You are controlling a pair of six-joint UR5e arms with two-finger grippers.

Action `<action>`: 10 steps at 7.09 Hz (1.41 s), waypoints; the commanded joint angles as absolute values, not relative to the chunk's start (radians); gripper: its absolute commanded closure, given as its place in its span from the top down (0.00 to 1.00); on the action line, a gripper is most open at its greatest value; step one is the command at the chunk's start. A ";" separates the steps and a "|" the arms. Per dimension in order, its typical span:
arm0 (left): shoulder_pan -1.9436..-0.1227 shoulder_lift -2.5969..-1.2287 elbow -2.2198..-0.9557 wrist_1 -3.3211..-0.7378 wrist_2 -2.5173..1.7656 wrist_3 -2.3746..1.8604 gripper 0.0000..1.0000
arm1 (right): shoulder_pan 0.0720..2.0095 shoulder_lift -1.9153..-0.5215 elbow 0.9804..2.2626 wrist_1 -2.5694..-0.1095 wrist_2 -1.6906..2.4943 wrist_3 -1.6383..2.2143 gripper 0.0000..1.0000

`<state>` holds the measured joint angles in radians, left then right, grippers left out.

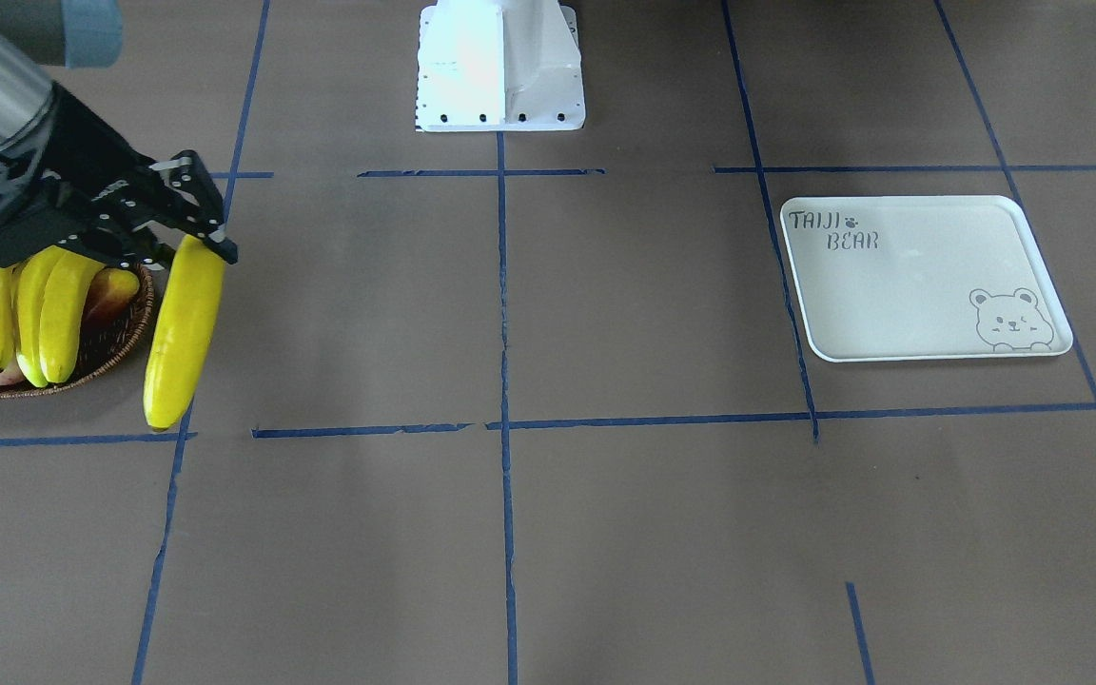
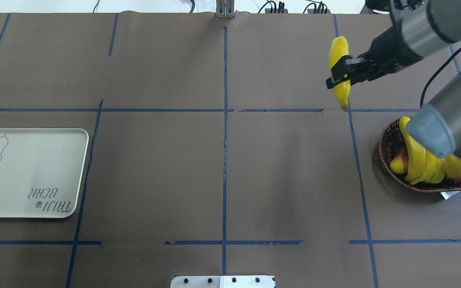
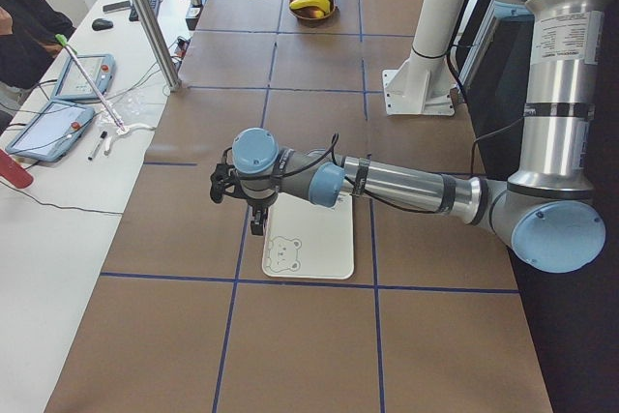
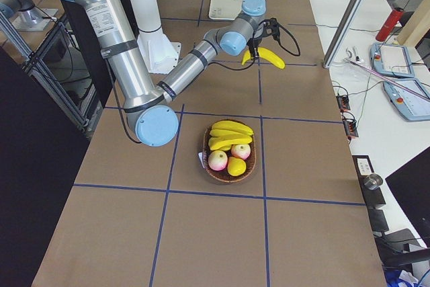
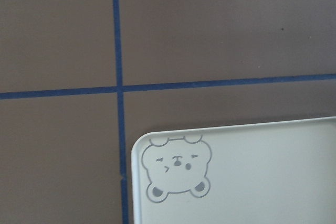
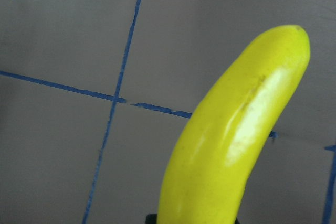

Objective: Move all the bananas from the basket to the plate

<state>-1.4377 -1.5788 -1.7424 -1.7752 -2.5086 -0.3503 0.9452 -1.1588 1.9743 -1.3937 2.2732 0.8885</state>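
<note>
Clamping one banana, right gripper hangs near basket (three bananas, other fruit inside).

A wide strip of bare brown table runs across the middle of the overhead view. It goes from the oval dark brown woven basket at the right to the cream-white rectangular tray at the left. The white metal robot base sits at the bottom middle, below that strip. The thick grey right arm covers part of the basket. Its black right gripper, clamped on a long yellow banana, hangs at the upper right. In the left side view, the black left gripper seems to hang by the tray's bear corner.
</note>
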 commanded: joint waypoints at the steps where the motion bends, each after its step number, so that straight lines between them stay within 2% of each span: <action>1: -1.344 -1.693 -1.744 -1.929 -2.513 -0.736 1.00 | 0.711 -1.109 2.067 -1.393 2.018 1.116 0.00; 3: -1.280 -1.778 -1.747 -2.004 -2.513 -0.967 1.00 | 0.577 -1.074 2.100 -1.384 1.881 1.218 0.00; 5: -1.151 -1.814 -1.737 -2.274 -2.510 -1.336 1.00 | 0.433 -1.072 2.095 -1.246 1.708 1.279 0.00; 8: -1.074 -1.920 -1.750 -2.437 -2.503 -1.712 1.00 | 0.390 -1.071 2.092 -1.174 1.709 1.276 0.00; 10: -0.923 -2.000 -1.758 -2.634 -2.339 -2.026 1.00 | 0.379 -1.066 2.094 -1.137 1.713 1.276 0.00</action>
